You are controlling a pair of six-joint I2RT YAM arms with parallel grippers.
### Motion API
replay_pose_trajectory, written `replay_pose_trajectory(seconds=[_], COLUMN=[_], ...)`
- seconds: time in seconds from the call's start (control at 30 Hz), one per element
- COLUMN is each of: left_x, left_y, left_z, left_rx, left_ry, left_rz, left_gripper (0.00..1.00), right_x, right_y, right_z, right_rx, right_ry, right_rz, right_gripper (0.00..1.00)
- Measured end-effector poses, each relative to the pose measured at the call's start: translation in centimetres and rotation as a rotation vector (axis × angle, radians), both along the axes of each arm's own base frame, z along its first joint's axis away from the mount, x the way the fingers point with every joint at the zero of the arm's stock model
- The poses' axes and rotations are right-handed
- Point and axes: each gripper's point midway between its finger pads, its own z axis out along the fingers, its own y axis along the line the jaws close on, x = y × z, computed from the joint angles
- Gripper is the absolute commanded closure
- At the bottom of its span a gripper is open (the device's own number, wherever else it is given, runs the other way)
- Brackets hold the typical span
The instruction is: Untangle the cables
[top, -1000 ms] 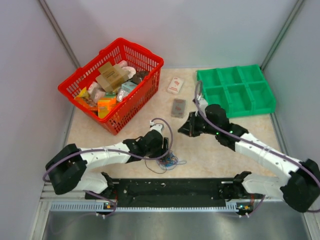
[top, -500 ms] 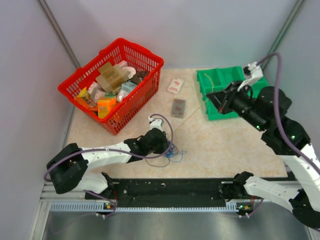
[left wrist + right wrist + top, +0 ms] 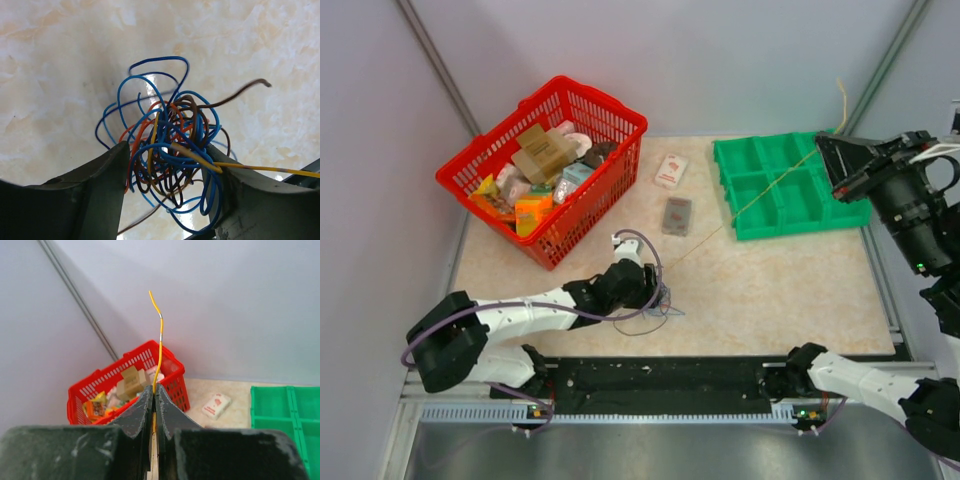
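- Top view: the right end effector [image 3: 828, 150], raised at far right, holds one stiff yellow wire [image 3: 760, 197] taut. It runs from the tangle of thin blue, orange and brown wires [image 3: 660, 300] on the speckled beige worktop [image 3: 770, 290], near centre.
- Left wrist: the left end effector [image 3: 167, 150] clamps the springy, looped tangle between dark fingers [image 3: 100, 190].
- Right wrist: the jaws are pinched on the yellow wire, its free tip curling upward. The next move, I judge, is to pull farther until it slips free.

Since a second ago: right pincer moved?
Yes: right pincer swung right and away, from left of the green plastic compartment tray to over its right end.
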Motion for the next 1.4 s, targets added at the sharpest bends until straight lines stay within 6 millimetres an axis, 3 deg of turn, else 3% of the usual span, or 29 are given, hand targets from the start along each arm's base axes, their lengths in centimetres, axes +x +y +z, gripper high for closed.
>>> replay_pose_trajectory(seconds=[0.27, 0.43, 0.57, 0.67, 0.8, 0.87, 0.97, 1.07, 1.13, 1.2, 1.3, 1.4], left_x=[-0.2, -0.1, -0.4, -0.7, -0.7, -0.8, -1.0, -1.3, -1.5, -1.7, -1.9, -1.3], left_y=[1.2, 1.8, 3.4, 4.3, 4.5, 4.5, 4.3, 3.4, 2.6, 1.6, 0.2, -0.8], left_z=[-1.3, -1.7, -3.0, -3.8, -3.7, -3.5, -2.8, -1.3, 0.1, 1.8, 4.1, 6.2], left_rx=[0.052, 0.074, 0.129, 0.161, 0.169, 0.163, 0.143, 0.094, 0.044, -0.009, -0.065, -0.092], left_ry=[0.014, 0.006, 0.024, 0.039, 0.036, 0.031, 0.017, -0.008, -0.036, -0.068, -0.111, -0.155], left_rz=[0.021, 0.041, 0.062, 0.071, 0.068, 0.063, 0.031, -0.025, -0.067, -0.12, -0.196, -0.217], left_gripper=[0.39, 0.4, 0.5, 0.62, 0.6, 0.56, 0.45, 0.36, 0.35, 0.36, 0.55, 0.54], right_x=[-0.4, -1.0, -3.4, -5.7, -7.8, -7.8, -6.3, -3.8, -1.9, -0.4, 1.0, 1.6], right_y=[-0.4, -1.1, -3.6, -5.8, -7.8, -7.8, -6.2, -3.4, -1.3, 0.6, 2.9, 4.2], right_z=[3.4, 7.8, 12.6, 15.1, 17.4, 17.7, 17.0, 15.2, 13.7, 12.7, 11.9, 11.4], right_rx=[0.053, 0.09, 0.172, 0.236, 0.299, 0.302, 0.274, 0.226, 0.19, 0.164, 0.148, 0.142], right_ry=[-0.064, -0.15, -0.291, -0.383, -0.475, -0.487, -0.468, -0.409, -0.361, -0.323, -0.287, -0.262], right_rz=[-0.003, -0.015, -0.046, -0.07, -0.09, -0.091, -0.072, -0.037, -0.007, 0.027, 0.078, 0.12], right_gripper=[1.0, 1.0, 1.0, 1.0, 1.0, 1.0, 1.0, 1.0, 1.0, 1.0, 1.0, 1.0])
